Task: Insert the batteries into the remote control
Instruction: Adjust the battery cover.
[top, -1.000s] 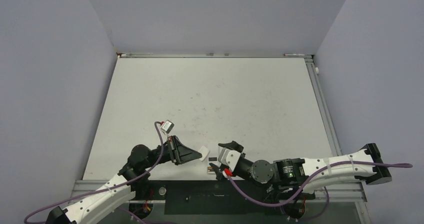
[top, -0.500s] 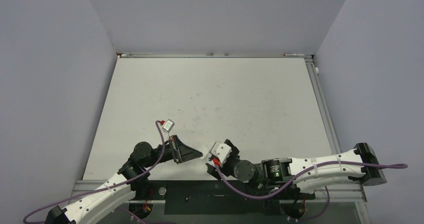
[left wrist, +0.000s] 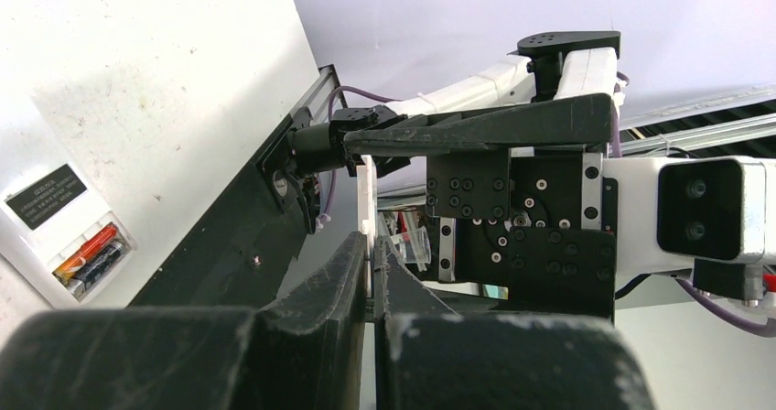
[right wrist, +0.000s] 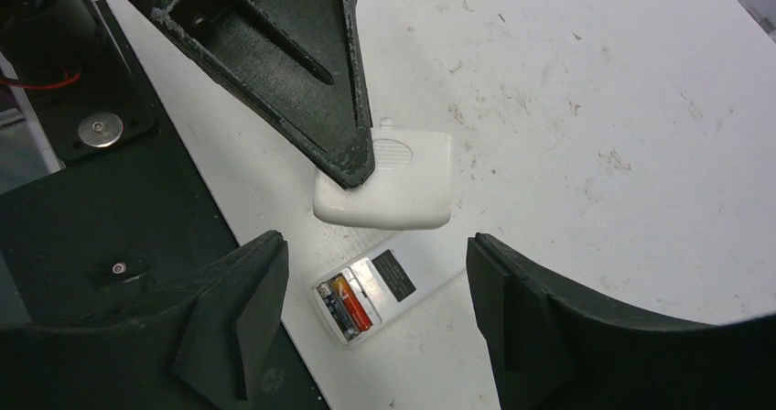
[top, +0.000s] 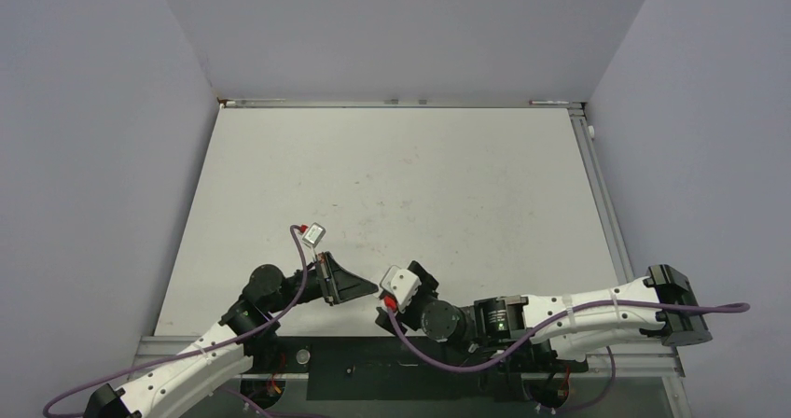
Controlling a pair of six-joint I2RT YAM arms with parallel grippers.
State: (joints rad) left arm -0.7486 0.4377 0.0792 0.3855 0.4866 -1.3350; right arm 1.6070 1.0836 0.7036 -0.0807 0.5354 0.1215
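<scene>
Clamps cover (right wrist: 403,177) in left gripper (left wrist: 371,256). Holds right gripper (right wrist: 375,245) wide open, empty, just above remote (right wrist: 395,277) with batteries (right wrist: 343,305) seated.

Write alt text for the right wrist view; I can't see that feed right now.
The remote control lies back-up on the white table, compartment uncovered with two batteries inside, framed by the open right end effector. Just beyond, the shut left end effector pinches a white battery cover.
</scene>
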